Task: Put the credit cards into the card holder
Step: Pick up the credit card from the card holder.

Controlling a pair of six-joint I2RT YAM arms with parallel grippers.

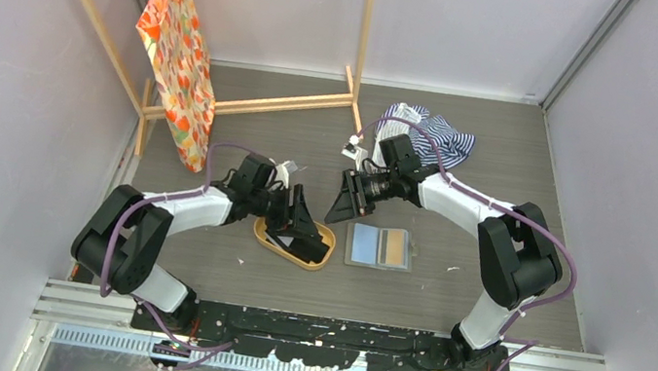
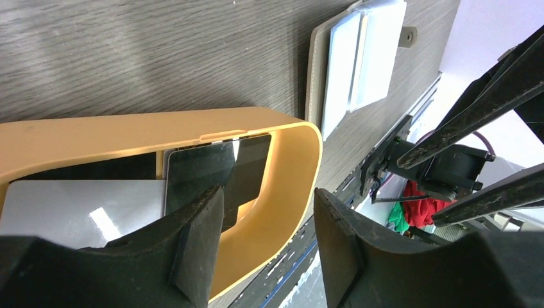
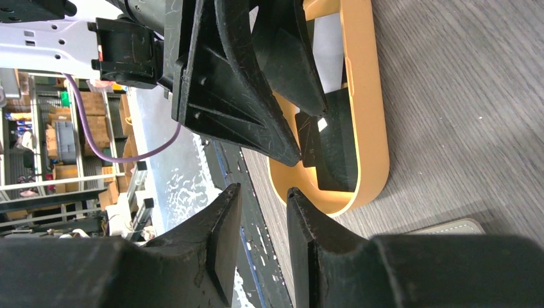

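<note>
Centre-left, left gripper (image 1: 299, 225): jaws apart, over the inside of the orange tray (image 1: 264, 235), gripping nothing | credit cards (image 2: 215, 170): in tray, just beneath; tray axis upper left to lower right; left arm nearer | right gripper (image 3: 263, 191): narrowly parted, empty | card holder (image 1: 379, 247): open, just right of tray.

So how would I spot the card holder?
Find the grey wooden table. Just right of the oval orange tray lies the card holder. It alone lies open like a book, pale blue on one half and tan on the other.
</note>
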